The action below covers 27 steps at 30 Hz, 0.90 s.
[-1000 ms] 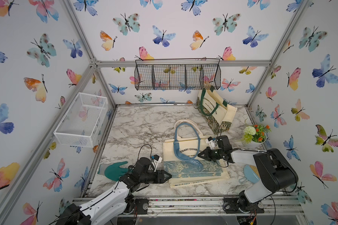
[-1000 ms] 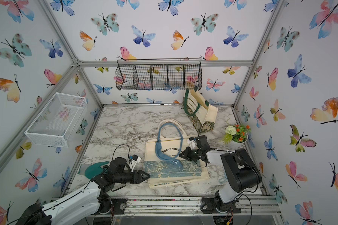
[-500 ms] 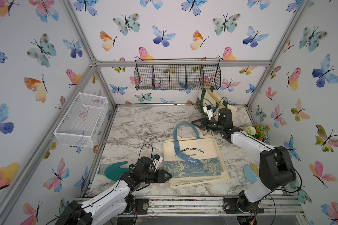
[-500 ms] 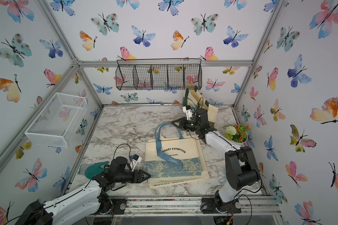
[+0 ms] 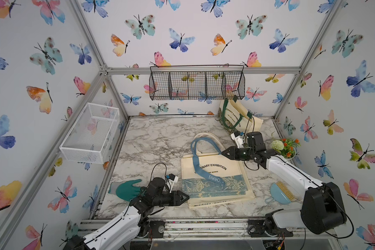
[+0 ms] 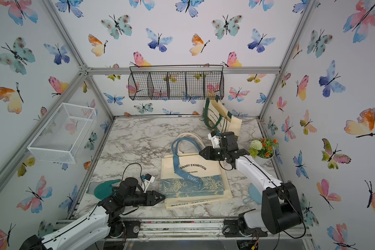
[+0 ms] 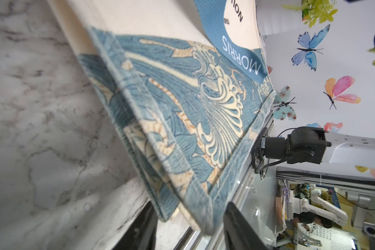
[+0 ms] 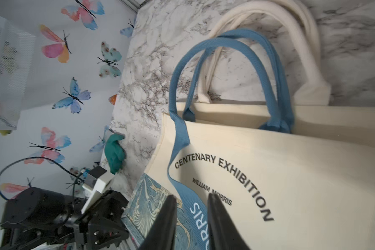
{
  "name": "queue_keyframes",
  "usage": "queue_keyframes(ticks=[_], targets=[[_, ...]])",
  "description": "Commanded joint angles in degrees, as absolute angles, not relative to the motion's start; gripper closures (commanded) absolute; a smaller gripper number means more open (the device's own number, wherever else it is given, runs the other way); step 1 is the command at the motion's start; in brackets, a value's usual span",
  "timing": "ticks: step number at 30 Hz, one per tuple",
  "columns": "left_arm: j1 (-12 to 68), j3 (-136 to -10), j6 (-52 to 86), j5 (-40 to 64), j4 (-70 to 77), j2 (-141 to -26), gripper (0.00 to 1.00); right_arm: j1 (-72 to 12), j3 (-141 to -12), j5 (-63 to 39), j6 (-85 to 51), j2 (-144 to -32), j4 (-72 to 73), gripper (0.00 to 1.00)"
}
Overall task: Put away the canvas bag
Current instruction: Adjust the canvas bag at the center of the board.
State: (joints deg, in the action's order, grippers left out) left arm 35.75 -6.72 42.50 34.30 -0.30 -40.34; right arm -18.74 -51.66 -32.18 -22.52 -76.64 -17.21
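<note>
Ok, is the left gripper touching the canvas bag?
Cannot tell. The left wrist view shows a corner of the canvas bag between the open jaws of the left gripper, close to both; neither gap nor contact is plain.

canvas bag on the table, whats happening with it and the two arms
Two robot arms are working on the cream canvas bag, which lies flat on the marble table with its blue handles toward the back. The left gripper is at the bag's near corner, jaws apart on either side of it. The right gripper hovers by the bag's top edge, jaws open and empty. The bag is not put away yet.
</note>
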Motion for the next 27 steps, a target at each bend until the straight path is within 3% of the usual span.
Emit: queue_keyframes(ticks=[1, 3, 4, 12, 16, 24, 27], targets=[[35.86, -7.90, 44.63, 34.55, 3.21, -39.50, 0.74, -15.09, -48.18, -27.05, -16.97, -72.40, -25.95, 0.67], [35.86, -9.22, 43.88, 34.30, 3.25, -40.42, 0.97, -11.97, -46.34, -27.12, -16.41, -70.60, -27.87, 0.66], [35.87, -9.77, 43.41, 34.19, 3.19, -41.05, 1.00, -10.47, -45.47, -26.86, -16.23, -69.79, -28.51, 0.65], [35.92, -10.25, 42.87, 34.96, 6.12, -46.19, 1.00, -7.65, -41.72, -19.88, -23.12, -69.71, -29.29, 0.59], [35.95, -9.41, 42.98, 35.53, 8.12, -48.59, 0.88, -7.65, -39.59, -19.02, -25.84, -71.63, -27.31, 0.57], [36.04, -8.35, 43.33, 36.60, 13.14, -53.39, 0.76, -7.66, -39.24, -12.24, -28.39, -75.98, -26.74, 0.46], [36.09, -8.35, 42.90, 36.45, 13.78, -54.92, 0.65, -7.65, -39.72, -9.99, -28.69, -77.57, -27.06, 0.39]])
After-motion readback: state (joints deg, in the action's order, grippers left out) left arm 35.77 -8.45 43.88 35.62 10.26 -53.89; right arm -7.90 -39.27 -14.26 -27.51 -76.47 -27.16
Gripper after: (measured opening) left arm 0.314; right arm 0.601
